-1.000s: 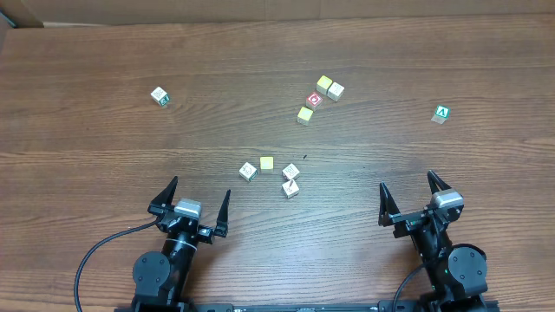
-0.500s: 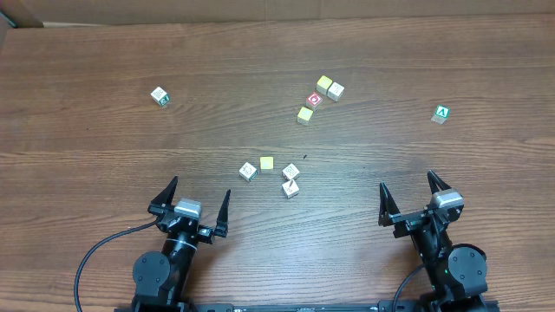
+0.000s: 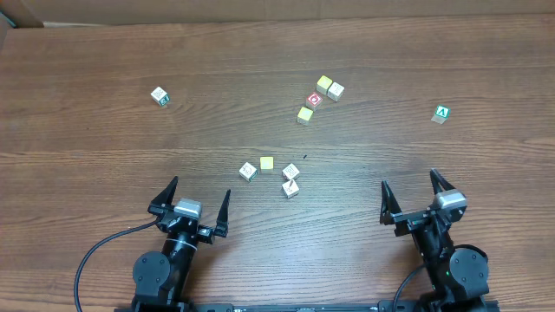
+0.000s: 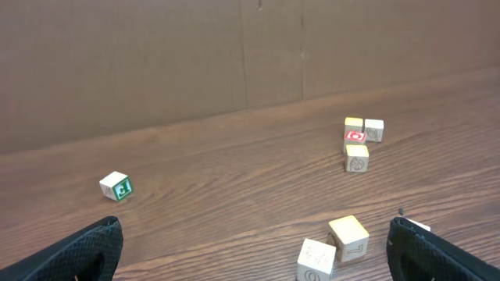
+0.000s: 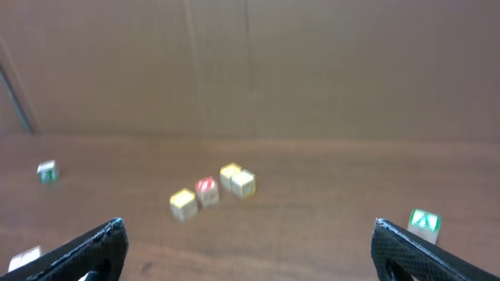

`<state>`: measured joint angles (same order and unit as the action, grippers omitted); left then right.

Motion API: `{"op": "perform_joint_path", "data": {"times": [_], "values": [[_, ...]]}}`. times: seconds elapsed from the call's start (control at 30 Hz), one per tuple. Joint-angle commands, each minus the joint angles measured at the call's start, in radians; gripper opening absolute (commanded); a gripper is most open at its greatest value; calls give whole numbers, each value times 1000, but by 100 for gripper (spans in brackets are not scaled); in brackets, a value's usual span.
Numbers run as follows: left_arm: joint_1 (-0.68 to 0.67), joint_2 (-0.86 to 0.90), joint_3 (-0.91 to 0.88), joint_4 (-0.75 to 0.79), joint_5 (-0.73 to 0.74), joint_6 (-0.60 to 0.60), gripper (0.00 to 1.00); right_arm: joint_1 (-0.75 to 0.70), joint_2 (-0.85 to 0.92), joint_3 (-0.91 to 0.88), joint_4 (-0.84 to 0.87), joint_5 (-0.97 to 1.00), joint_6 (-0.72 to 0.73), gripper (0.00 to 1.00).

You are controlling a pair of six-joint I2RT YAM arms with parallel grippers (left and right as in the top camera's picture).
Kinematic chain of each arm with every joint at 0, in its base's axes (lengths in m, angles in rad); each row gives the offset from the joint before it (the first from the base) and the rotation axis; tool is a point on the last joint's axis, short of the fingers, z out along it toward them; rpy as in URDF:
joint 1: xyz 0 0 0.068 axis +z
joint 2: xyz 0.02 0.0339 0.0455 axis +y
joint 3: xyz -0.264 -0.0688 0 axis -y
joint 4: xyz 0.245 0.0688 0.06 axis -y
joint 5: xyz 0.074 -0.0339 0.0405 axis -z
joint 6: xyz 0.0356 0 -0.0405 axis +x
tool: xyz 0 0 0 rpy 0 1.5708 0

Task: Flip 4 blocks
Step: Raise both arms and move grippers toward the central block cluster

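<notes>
Dotting the grained wooden table, pale cubic blocks.

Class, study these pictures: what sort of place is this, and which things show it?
Probably a robotics lab bench. Two robot arms wait at the edge of a wooden table, the left gripper and the right gripper both open. Small printed blocks lie scattered on it, and a plain brown board stands behind.
</notes>
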<state>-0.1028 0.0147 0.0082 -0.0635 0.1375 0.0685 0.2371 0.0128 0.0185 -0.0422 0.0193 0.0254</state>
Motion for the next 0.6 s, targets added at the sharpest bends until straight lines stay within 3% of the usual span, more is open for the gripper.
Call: {"op": "perform_joint_path", "data": {"times": [0.0, 0.13, 0.3, 0.57], "values": [[4, -10, -3, -3, 4, -111, 100, -3, -10, -10, 42, 31, -7, 100], [4, 1, -3, 5, 85, -209, 100, -3, -7, -10, 30, -97, 10, 100], [4, 65, 24, 11, 148, -214, 100, -3, 50, 40, -52, -191, 110, 100], [4, 380, 293, -32, 159, -211, 100, -3, 383, 358, -195, -359, 109, 100]]}}
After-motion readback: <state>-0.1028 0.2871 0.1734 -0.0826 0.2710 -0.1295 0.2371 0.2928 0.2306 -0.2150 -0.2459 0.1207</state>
